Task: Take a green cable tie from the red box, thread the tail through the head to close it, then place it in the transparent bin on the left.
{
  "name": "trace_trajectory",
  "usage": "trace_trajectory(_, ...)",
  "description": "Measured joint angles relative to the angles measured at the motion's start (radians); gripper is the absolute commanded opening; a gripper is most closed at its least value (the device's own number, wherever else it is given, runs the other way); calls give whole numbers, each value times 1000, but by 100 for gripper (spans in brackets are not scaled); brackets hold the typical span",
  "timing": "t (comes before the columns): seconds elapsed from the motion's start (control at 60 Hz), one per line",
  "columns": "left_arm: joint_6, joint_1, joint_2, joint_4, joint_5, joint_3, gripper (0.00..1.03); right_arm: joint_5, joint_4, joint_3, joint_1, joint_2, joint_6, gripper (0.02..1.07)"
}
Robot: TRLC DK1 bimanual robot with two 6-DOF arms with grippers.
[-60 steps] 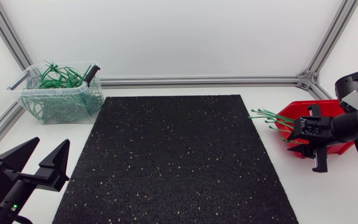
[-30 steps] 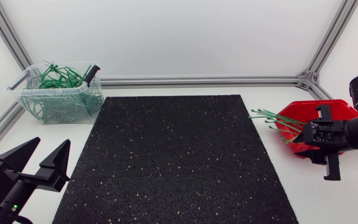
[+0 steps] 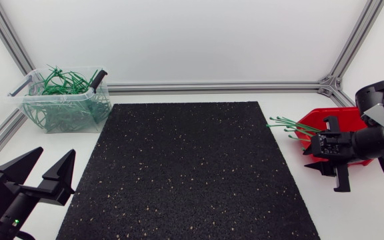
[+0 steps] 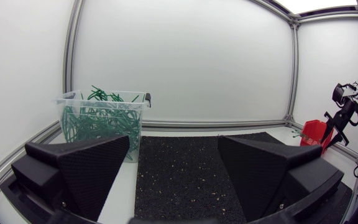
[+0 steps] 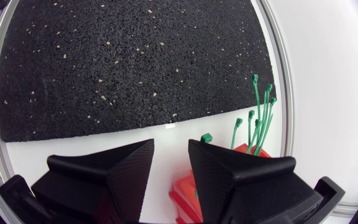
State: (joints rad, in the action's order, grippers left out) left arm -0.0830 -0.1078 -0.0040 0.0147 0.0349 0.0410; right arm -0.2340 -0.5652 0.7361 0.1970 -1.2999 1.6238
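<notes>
At the near left, the left pincer (image 3: 52,159) sits released and empty beside the black mat (image 3: 185,167) on the bench (image 3: 359,213). Farther back on the right, the right pincer (image 5: 171,155) hangs over the left edge of the red box (image 3: 349,117), its fingers apart with nothing between them. Green cable ties (image 3: 285,123) poke out of the box toward the mat, and the clear bin (image 3: 79,113) at the far left holds a heap more of them.
</notes>
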Motion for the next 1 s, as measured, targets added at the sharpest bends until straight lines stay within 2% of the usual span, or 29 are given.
trace_trajectory(0.367, 0, 0, 0, 0, 0, 0, 100, -2, 24, 108, 35, -113, -7, 47)
trace_trajectory(1.0, 0, 0, 0, 0, 0, 0, 100, -50, -30, 174, 44, -114, -34, 47)
